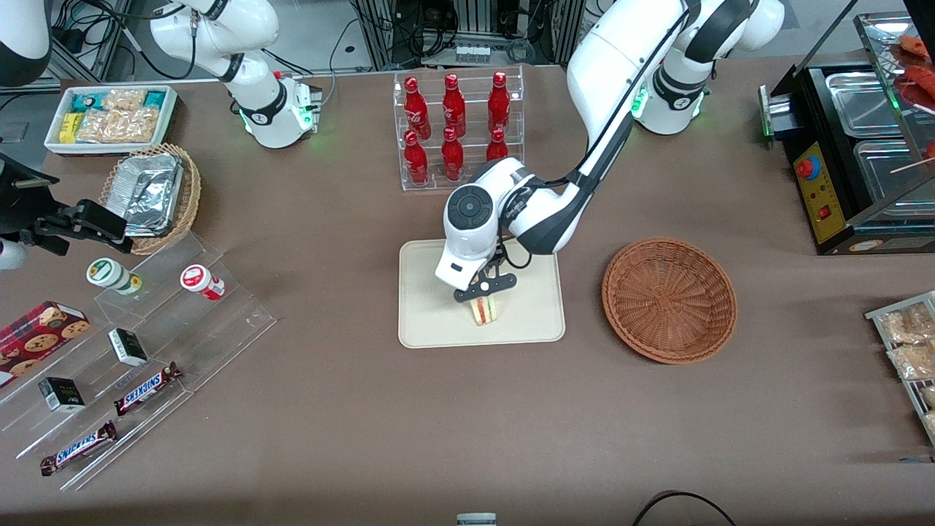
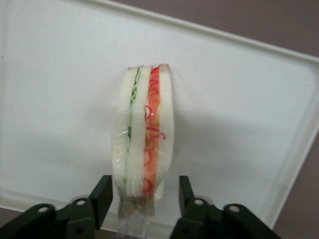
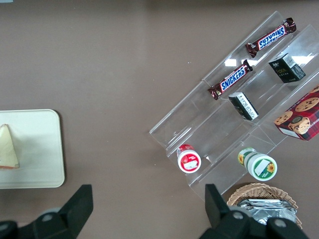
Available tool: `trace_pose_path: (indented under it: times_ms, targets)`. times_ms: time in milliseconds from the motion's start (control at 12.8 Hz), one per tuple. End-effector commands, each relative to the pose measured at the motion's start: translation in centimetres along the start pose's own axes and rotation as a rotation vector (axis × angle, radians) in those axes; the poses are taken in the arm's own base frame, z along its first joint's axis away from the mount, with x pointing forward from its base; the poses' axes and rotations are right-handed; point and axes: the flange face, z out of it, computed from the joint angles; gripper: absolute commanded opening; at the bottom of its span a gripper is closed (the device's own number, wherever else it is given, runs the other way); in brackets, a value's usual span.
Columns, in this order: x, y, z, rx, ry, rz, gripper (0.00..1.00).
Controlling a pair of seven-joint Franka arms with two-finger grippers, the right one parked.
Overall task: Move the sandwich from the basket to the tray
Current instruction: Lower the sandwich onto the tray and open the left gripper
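Note:
The sandwich (image 1: pixel 485 311) lies on the cream tray (image 1: pixel 540 321), on the part of it nearer the front camera. The left wrist view shows the clear-wrapped sandwich (image 2: pixel 144 144) standing on edge on the tray (image 2: pixel 239 99), white bread with green and red filling. My gripper (image 1: pixel 483 291) hangs just above it. It is open (image 2: pixel 144 186), with one finger on each side of the wrap's tail and a gap to each. The reddish-brown basket (image 1: pixel 668 299) sits empty beside the tray, toward the working arm's end. The right wrist view also catches the sandwich (image 3: pixel 7 147) on the tray (image 3: pixel 40 149).
A clear rack of red bottles (image 1: pixel 456 128) stands farther from the camera than the tray. A stepped acrylic shelf (image 1: pixel 146 343) with Snickers bars and small boxes lies toward the parked arm's end, near a tan basket of foil containers (image 1: pixel 153 193). A black appliance (image 1: pixel 855 146) is at the working arm's end.

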Motion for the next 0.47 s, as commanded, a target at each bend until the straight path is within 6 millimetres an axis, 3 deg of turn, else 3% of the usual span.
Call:
trace_pose_path:
  times_ms: [0,157,314,392]
  targets:
    - [-0.3,-0.7,-4.9,0.014,0.019,0.001,1.00]
    - [-0.5,-1.6,-7.6,0.037,0.017,0.024,1.00]
    - [2.3,-4.5,-10.9,0.057,0.000,0.082,1.00]
    - [2.4,-5.3,-12.0,0.069,-0.015,0.133,1.00]
